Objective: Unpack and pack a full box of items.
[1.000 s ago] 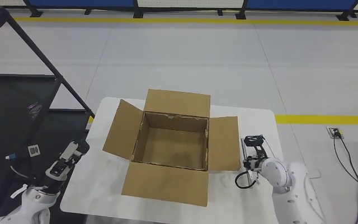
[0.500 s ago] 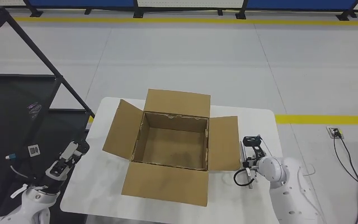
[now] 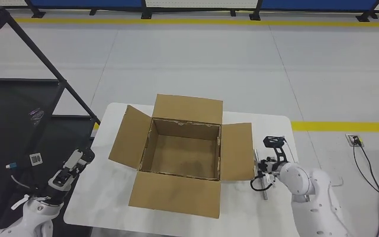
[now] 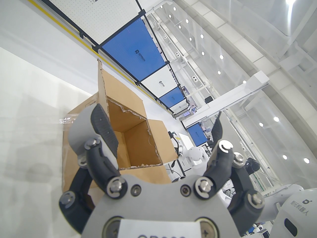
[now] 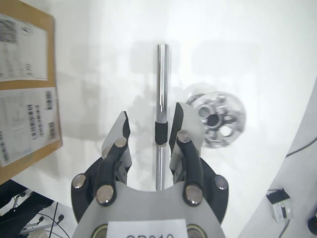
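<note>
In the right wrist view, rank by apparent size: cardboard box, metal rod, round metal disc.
1. cardboard box
2. metal rod and round metal disc: rod longer, disc wider, no clear order.

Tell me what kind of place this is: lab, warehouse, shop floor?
Probably an industrial robot test hall: a yellow floor line, blue and white partition panels standing along it, and a high roof with rows of lights.

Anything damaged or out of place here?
The box has ragged, torn cardboard along its inner rim, as if ripped open. The rod and flange lie beside it; nothing spilled.
</note>
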Controlling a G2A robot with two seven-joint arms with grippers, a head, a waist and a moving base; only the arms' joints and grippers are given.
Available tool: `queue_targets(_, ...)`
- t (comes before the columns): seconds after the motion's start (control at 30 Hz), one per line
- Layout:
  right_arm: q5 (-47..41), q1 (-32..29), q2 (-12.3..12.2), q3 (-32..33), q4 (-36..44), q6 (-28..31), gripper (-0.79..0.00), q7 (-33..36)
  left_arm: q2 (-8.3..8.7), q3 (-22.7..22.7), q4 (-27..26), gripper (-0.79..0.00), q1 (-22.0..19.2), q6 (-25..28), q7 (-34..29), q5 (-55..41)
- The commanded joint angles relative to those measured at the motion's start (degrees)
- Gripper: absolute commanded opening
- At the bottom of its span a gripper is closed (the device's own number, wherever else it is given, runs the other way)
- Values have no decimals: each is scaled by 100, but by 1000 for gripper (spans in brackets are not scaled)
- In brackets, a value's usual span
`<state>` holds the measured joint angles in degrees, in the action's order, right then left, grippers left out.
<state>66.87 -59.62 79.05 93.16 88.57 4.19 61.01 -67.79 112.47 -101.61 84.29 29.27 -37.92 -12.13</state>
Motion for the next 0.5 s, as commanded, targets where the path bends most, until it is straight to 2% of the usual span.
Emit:
queue_targets(0.0, -139, -183, -14, 105, 544, -87, 0, -64, 0, 0, 0, 0, 0, 0, 0, 0)
queue_targets(0.1, -482, -408, -26, 209, 1216, -88, 0, -206, 0, 0, 0, 0, 0, 0, 0, 0)
queue_targets(0.23, -904, -519, -51, 292, 1711, 23, 0, -335, 0, 0, 0, 0, 0, 0, 0, 0)
queue_targets(0.47, -1214, -261, -96, 64, 1644, 149, 0, -203, 0, 0, 0, 0, 0, 0, 0, 0)
